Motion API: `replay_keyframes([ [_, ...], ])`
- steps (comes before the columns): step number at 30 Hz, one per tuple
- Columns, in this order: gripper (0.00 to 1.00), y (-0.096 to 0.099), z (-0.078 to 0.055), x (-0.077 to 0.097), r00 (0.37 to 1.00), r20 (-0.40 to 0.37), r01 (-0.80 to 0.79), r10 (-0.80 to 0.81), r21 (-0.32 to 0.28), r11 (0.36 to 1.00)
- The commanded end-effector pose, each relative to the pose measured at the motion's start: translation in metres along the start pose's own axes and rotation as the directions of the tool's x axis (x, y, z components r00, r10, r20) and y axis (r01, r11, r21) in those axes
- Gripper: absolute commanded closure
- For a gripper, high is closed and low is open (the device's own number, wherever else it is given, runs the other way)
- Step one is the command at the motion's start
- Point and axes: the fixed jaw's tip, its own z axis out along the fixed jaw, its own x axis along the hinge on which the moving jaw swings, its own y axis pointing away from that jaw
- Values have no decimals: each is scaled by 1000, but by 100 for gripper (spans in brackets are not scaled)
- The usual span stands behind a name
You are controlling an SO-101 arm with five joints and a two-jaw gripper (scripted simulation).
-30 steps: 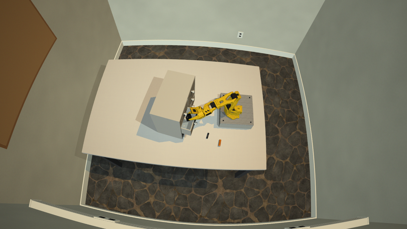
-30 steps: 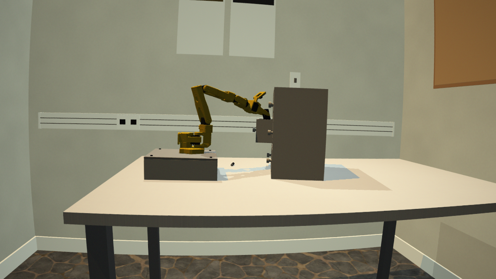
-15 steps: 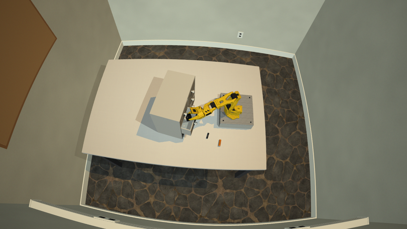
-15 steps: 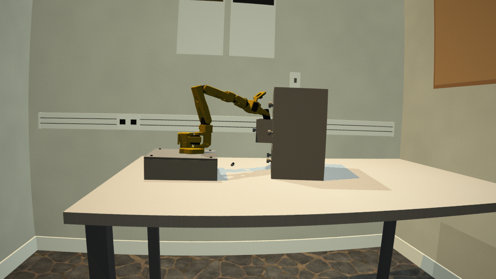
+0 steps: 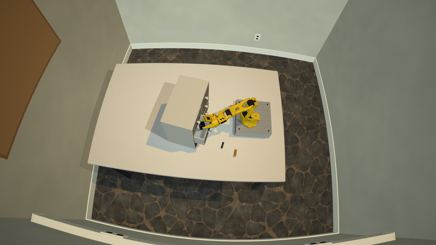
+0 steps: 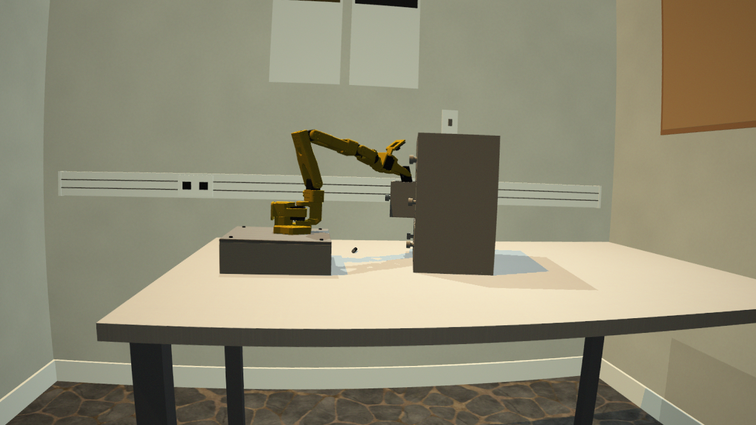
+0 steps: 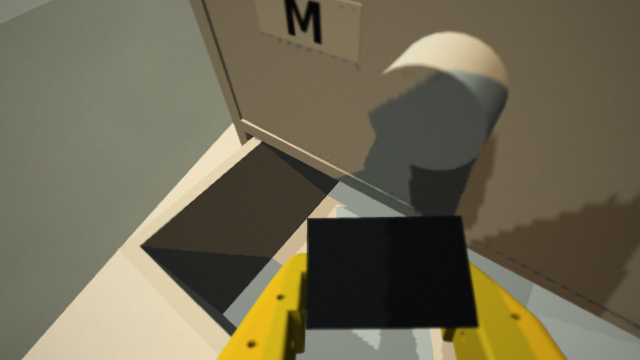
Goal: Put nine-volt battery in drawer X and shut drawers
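Wrist view: black block in tool [image 5: 202, 125] [image 6: 407, 174] [image 7: 390, 300], above open drawer [image 5: 200, 137] [image 6: 401, 199] [image 7: 175, 292]

In the top view, the chest [image 5: 185, 102] [image 6: 456, 203] stands on the table [image 5: 127, 121] [image 6: 370, 311] left of my base block [image 5: 263, 121] [image 6: 274, 256]. Its open drawer [image 5: 199, 139] [image 6: 403, 199] [image 7: 200, 150] juts right (toward me), above two small items: a cylinder [image 5: 235, 152] at lower centre, another piece [image 5: 222, 145] [image 6: 354, 249] just upper left.
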Motion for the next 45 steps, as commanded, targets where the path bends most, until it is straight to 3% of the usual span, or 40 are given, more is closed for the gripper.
replay_keyframes([
  [1, 100, 1, -4, -6, 1000, 22, 9, -8, -4, 1000],
  [26, 100, 1, -5, -7, 1000, 22, 9, -9, -4, 1000],
  [45, 82, 1, -5, -7, 1000, 22, 9, -9, -4, 1000],
])
